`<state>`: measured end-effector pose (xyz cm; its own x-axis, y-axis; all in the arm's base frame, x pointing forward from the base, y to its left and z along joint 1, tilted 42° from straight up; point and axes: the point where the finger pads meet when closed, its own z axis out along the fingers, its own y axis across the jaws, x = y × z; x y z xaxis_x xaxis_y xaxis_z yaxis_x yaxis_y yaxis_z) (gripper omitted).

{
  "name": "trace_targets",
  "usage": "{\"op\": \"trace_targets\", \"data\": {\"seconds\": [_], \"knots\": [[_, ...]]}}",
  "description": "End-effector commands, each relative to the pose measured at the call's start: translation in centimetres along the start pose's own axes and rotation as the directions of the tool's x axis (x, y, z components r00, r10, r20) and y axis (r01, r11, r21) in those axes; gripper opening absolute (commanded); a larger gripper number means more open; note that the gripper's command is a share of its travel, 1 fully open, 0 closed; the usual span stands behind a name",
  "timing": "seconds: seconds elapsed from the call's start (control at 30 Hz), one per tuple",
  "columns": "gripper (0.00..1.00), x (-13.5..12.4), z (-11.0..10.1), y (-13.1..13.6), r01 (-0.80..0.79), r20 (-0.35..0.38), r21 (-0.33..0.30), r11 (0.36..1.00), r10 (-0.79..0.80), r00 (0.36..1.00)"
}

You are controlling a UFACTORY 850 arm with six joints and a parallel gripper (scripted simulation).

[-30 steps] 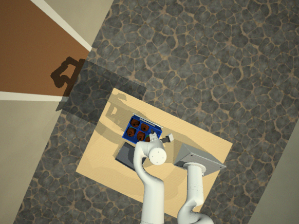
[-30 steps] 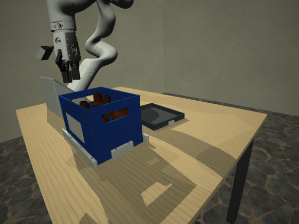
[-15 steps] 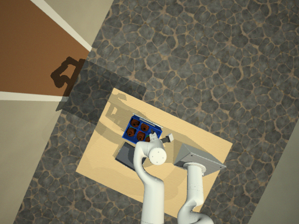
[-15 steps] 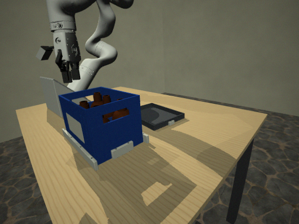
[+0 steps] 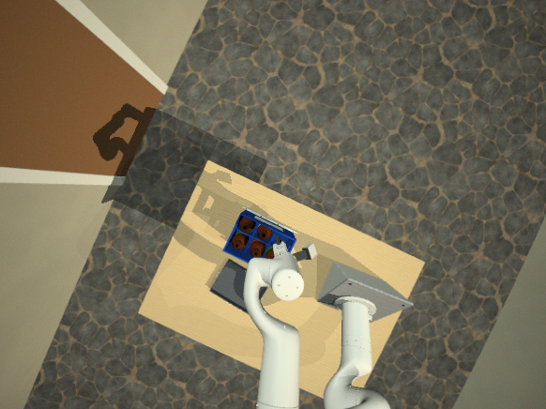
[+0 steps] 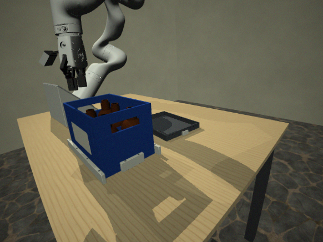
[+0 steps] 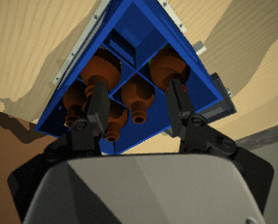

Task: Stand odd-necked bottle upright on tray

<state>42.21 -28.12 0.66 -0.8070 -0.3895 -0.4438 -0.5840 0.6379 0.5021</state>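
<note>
The blue crate (image 5: 233,254) (image 6: 127,144) (image 7: 205,92) stands level with five brown bottles upright in it: one bottle (image 5: 246,225), a second bottle (image 5: 264,233) (image 7: 137,92), a third bottle (image 5: 239,241), a fourth bottle (image 5: 257,249) and a fifth, partly hidden bottle (image 5: 269,253). One compartment is empty. Which neck differs cannot be told. The dark tray (image 5: 229,282) (image 6: 180,125) lies flat beside the crate with no bottle on it. My gripper (image 5: 278,241) (image 6: 77,87) (image 7: 137,92) is open and empty, pointing down above the crate, clear of the bottle mouths.
Pale stop strips (image 6: 86,159) (image 6: 132,161) stand against the crate's foot. A grey slanted panel (image 5: 366,288) (image 6: 56,102) stands on the table by the arm's base. A small box-shaped camera (image 5: 310,251) (image 6: 48,58) sticks out beside the gripper. The crate walls rise around the bottles.
</note>
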Motion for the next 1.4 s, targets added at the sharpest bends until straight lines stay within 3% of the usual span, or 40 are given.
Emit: {"op": "trace_targets", "data": {"seconds": [0.0,1.37], "knots": [[0.65,0.0,0.2,-0.1,0.0,0.0,0.002,1.0,0.0,1.0],[0.65,0.1,3.9,-0.1,0.0,0.0,0.002,1.0,0.0,1.0]]}}
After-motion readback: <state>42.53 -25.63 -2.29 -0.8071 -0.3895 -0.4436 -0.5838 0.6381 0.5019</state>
